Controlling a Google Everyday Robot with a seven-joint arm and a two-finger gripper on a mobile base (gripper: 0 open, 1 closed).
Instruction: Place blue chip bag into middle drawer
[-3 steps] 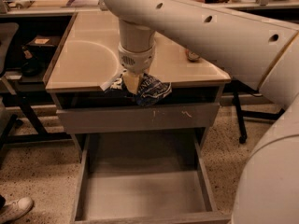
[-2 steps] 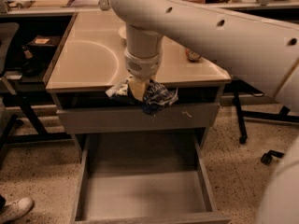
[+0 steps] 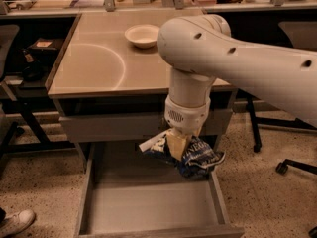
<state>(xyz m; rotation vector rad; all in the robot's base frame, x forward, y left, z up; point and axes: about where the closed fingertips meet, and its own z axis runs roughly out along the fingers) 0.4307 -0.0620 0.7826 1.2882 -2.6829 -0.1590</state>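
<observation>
My gripper (image 3: 179,144) is clamped on the blue chip bag (image 3: 200,158); I cannot read its white lettering. Directly below it is the open middle drawer (image 3: 148,205). Above and behind it, a beige table (image 3: 94,63) carries a white bowl (image 3: 142,35).

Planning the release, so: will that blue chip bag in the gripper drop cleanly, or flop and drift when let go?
Probably floppy: the blue chip bag sags crumpled either side of the gripper pinching it above the middle drawer. Likely light, since a small pinch holds it, so it may land crooked.
</observation>
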